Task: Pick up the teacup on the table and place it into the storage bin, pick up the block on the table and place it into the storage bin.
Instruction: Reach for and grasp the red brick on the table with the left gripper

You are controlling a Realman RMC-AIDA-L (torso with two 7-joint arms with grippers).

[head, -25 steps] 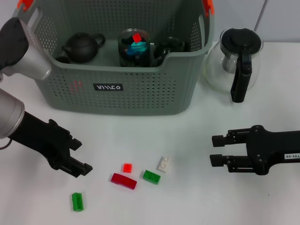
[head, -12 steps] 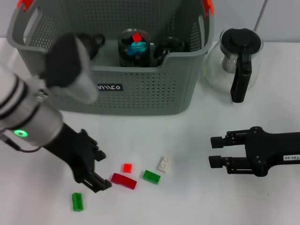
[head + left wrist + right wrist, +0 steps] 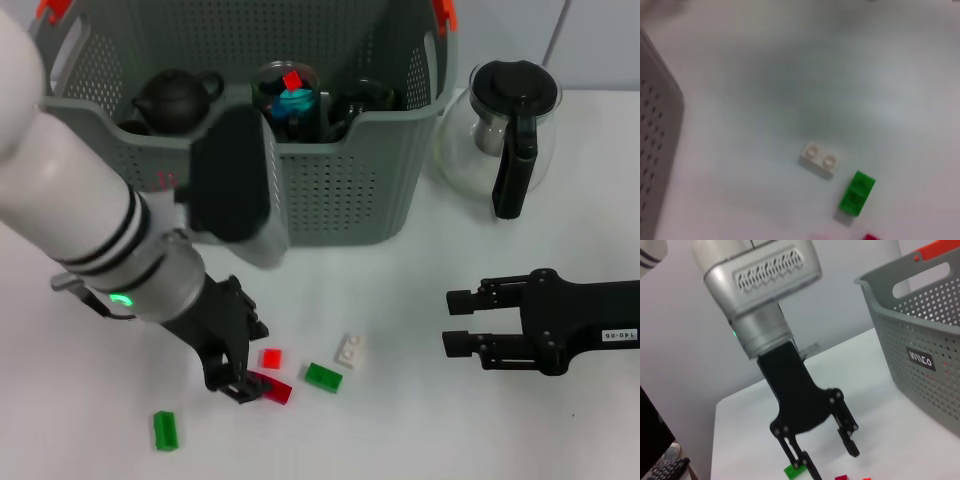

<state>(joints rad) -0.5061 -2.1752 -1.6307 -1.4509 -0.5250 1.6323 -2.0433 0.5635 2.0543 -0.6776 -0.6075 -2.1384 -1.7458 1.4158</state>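
One red block point(image 3: 266, 386) (light, stiff, best pinched across its narrow sides); left gripper point(image 3: 238, 378) fingers apart above; right gripper point(image 3: 462, 322) parked, apart.

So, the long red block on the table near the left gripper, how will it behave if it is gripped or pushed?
The long red block looks like stiff moulded plastic, so it should not bend. It lies low and flat, so it will probably slide, not roll or tip. It seems small and light; the open left gripper could easily nudge it aside.

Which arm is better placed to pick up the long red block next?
Left. Its pincer hangs open right at the long red block; the right pincer sits apart, past the white block.
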